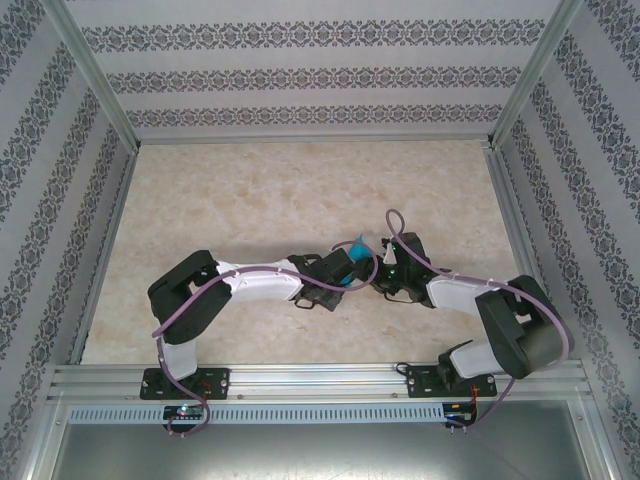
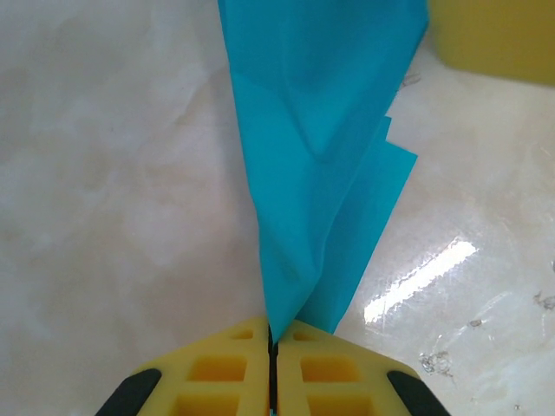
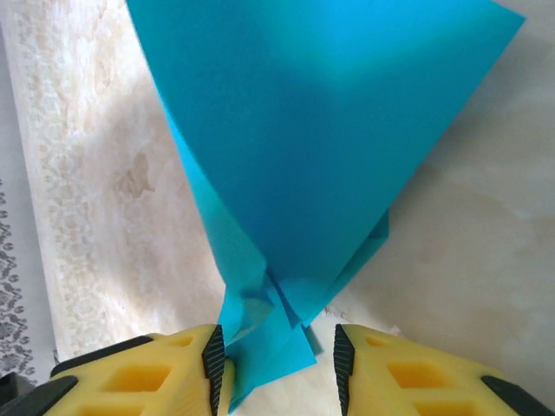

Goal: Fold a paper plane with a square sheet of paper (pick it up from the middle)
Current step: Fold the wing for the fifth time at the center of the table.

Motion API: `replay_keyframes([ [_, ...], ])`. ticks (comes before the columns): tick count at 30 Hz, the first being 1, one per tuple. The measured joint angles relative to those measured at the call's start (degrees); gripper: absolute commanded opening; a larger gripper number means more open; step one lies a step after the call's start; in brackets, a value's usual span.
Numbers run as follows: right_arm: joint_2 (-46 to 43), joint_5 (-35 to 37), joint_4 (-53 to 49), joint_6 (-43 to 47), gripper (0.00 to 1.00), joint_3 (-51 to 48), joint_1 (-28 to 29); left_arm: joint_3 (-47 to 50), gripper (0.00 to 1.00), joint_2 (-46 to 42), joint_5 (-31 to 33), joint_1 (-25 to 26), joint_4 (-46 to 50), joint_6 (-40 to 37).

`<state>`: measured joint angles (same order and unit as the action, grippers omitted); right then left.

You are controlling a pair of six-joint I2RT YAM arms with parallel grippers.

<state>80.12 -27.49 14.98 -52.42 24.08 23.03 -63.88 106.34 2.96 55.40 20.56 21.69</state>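
A: Left gripper (image 2: 271, 336) status?
B: Clamped shut on the narrow end of the teal paper (image 2: 316, 130), at frame centre in the top view.
A: Right gripper (image 3: 279, 355)?
B: Jaws parted, paper's lower tip between them.

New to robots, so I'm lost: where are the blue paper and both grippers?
Paper (image 2: 321, 130), left wrist view, middle of its folded face.
Left gripper (image 2: 271, 338), left wrist view, where its shut fingertips meet.
Right gripper (image 3: 279, 351), right wrist view, midway between its parted fingertips.
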Motion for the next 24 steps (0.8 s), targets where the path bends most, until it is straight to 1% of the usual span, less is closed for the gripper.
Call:
replay_keyframes([
  [4, -0.3, -0.3, 2.6, -2.3, 0.42, -1.0, 0.0, 0.0, 0.1, 0.0, -0.7, -0.3, -0.2, -2.3],
  [9, 2.3, -1.3, 7.6, -5.6, 0.4, -1.1, 0.1, 0.1, 0.1, 0.0, -1.0, -0.4, -0.6, -4.7],
  [13, 4.2, -1.8, 9.4, -6.9, 0.39, -1.1, 0.7, 0.3, 0.1, -0.1, -1.0, -0.4, -0.9, -6.0],
  [17, 5.9, -2.4, 11.9, -8.2, 0.31, -1.1, 0.9, 0.5, 0.1, -0.2, -1.0, -0.4, -1.3, -7.0],
  [20, 6.8, -2.8, 13.8, -9.3, 0.23, -1.1, 1.0, 0.7, 0.1, -0.2, -0.9, -0.4, -1.6, -8.0],
  [24, 7.3, -3.0, 14.3, -9.1, 0.09, -0.9, 1.2, 0.8, 0.1, -0.2, -0.5, -0.4, -1.8, -9.5],
])
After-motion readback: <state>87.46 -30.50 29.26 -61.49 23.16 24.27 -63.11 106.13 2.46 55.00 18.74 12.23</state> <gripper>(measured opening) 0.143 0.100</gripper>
